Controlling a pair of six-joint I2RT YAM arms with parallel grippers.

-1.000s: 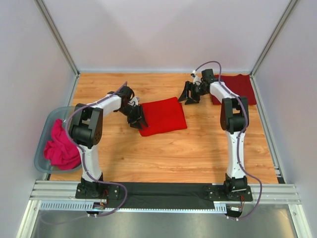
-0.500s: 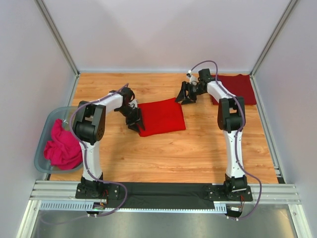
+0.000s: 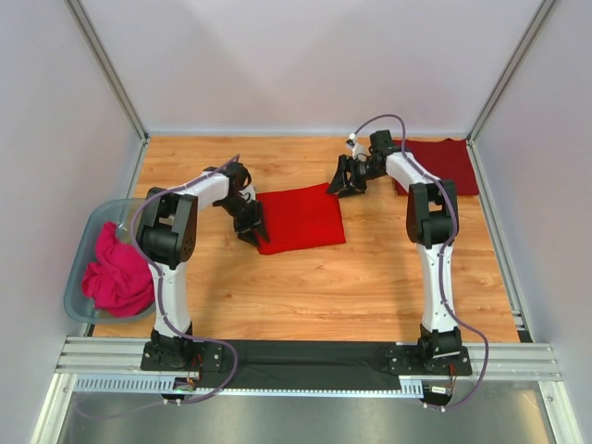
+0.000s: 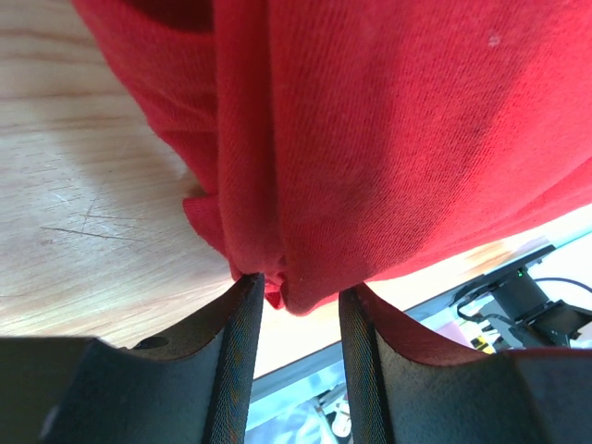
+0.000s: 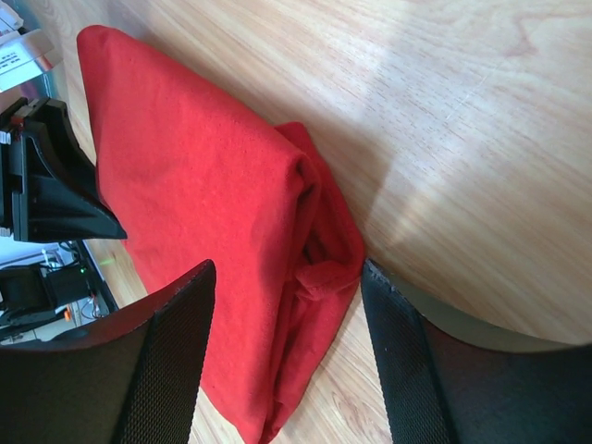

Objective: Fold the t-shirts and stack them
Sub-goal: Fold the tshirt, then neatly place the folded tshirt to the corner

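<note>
Left claw (image 3: 252, 227): set at the left edge of the folded bright red cloth t-shirt (image 3: 301, 217). My jaws are about half apart and grip nothing, and the fold just meets my fingertips (image 4: 242, 305).

Right claw (image 3: 344, 181): spread wide astride the shirt's far-right corner, also empty.

The darker maroon cloth t-shirt (image 3: 449, 162) lies flat in the far-right corner of the wooden table (image 3: 370, 277). Bare board lies between the two shirts, and more on the near side.

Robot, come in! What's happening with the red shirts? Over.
Left gripper straddles bright red shirt edge, grip unclear. Right gripper open at its far corner. Maroon shirt back right. Nothing in the way.
</note>
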